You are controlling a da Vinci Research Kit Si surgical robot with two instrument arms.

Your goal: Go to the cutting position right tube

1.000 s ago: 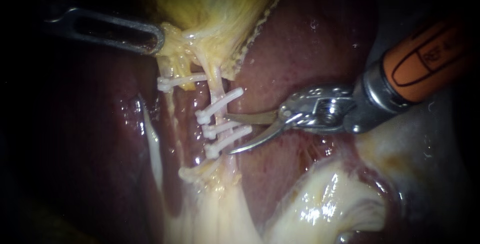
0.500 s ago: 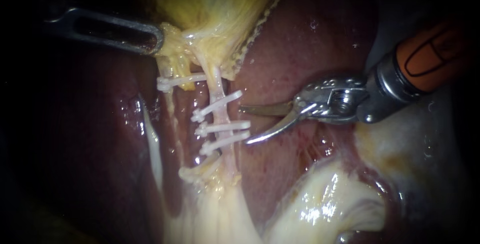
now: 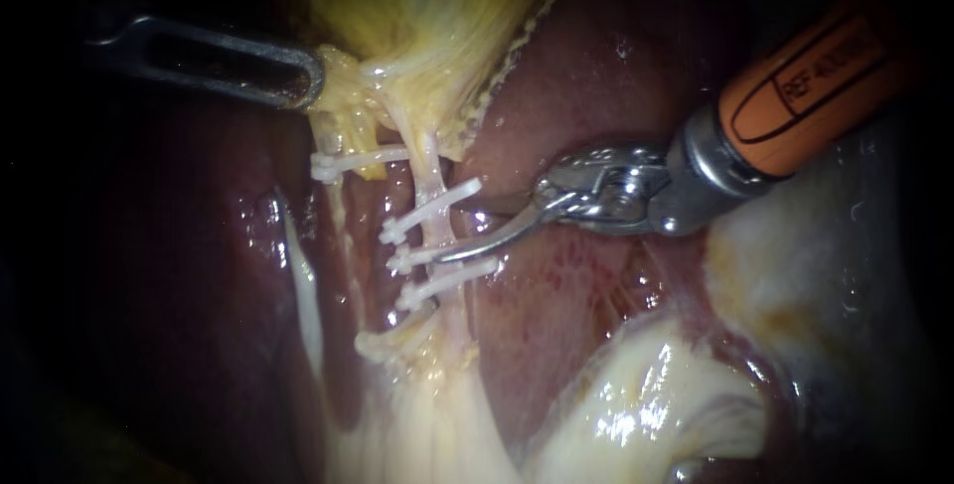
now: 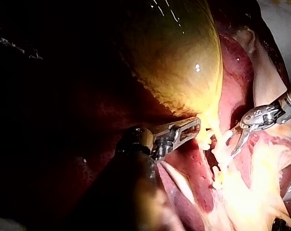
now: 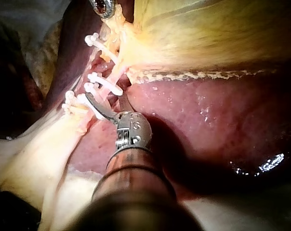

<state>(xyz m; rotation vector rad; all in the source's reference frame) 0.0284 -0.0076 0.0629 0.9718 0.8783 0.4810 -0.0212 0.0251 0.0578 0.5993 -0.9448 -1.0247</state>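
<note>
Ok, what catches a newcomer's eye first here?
The white clips stacked across the pale right tube at the centre of the endoscope view, with the right instrument at them, blades open. Then the yellow gallbladder above, against the dark red liver.

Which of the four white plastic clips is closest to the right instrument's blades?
The middle white plastic clip of the three on the right tube: the lower blade of the right instrument lies along it. The others sit clear of both blades.
</note>
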